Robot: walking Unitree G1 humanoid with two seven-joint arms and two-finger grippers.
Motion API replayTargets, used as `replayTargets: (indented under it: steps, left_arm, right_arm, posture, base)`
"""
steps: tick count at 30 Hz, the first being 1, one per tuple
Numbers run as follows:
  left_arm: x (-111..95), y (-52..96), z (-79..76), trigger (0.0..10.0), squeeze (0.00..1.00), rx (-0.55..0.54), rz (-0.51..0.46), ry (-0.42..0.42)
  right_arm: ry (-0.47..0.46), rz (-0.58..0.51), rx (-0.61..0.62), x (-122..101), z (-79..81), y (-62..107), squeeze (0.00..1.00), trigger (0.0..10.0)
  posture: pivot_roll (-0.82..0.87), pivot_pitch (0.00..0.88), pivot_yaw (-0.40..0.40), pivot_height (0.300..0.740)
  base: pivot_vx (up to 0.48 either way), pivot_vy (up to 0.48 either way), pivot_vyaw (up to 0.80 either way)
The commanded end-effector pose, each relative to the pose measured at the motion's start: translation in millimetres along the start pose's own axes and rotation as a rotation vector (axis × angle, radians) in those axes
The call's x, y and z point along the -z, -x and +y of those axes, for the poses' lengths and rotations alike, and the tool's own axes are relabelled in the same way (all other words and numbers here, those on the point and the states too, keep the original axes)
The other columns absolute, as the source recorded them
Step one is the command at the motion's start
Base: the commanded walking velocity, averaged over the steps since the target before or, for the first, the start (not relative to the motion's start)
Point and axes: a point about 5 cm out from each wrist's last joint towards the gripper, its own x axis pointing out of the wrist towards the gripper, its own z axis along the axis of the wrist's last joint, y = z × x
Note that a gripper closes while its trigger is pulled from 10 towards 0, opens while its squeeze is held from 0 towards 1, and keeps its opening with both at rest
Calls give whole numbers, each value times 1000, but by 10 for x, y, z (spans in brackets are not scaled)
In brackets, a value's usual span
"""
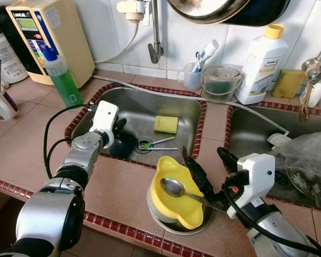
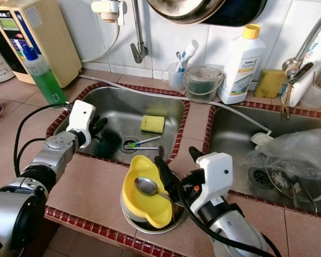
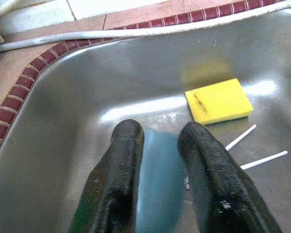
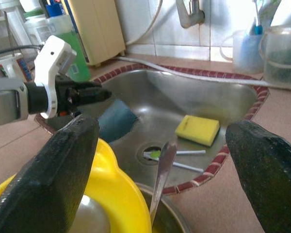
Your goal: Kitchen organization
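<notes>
My left gripper (image 1: pixel 119 130) reaches down into the left sink (image 1: pixel 188 101) and is open above a dark teal item (image 3: pixel 159 184), whose shape I cannot make out. A yellow sponge (image 1: pixel 166 124) lies on the sink floor beyond it, and two thin white-handled utensils (image 1: pixel 158 143) rest by the drain. On the front counter a steel bowl (image 1: pixel 176 229) holds a yellow bowl (image 1: pixel 183 215) with a metal spoon (image 1: pixel 174 187) in it. My right gripper (image 1: pixel 202 153) hovers just above that stack, open wide, with the spoon handle (image 4: pixel 163 167) lying between its fingers (image 4: pixel 63 170) untouched.
A green soap bottle (image 1: pixel 63 81), a beige dispenser box (image 1: pixel 51 33) and a mug (image 1: pixel 1 104) stand at the back left. Behind the sinks are a tap (image 1: pixel 156 51), a toothbrush cup (image 1: pixel 193 76), a clear tub (image 1: pixel 220 81) and a white bottle (image 1: pixel 262 65). The right sink holds a plastic bag (image 1: pixel 307 152).
</notes>
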Motion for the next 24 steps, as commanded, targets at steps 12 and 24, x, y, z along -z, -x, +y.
replayTargets:
  steps: [12,24]
  left_arm:
    - [-118,2,91,10000,1000,-12,-35,17]
    - [-404,109,330,10000,0,-48,-191,-33]
  right_arm:
    - [8,-60,9,-56,-21,-111,0,10000]
    - [80,-221,119,-246,-304,-487,0,10000]
  posture:
    - [-152,20,89,740]
    - [-45,0,54,740]
  base:
    - [0,0,0]
    - [0,0,0]
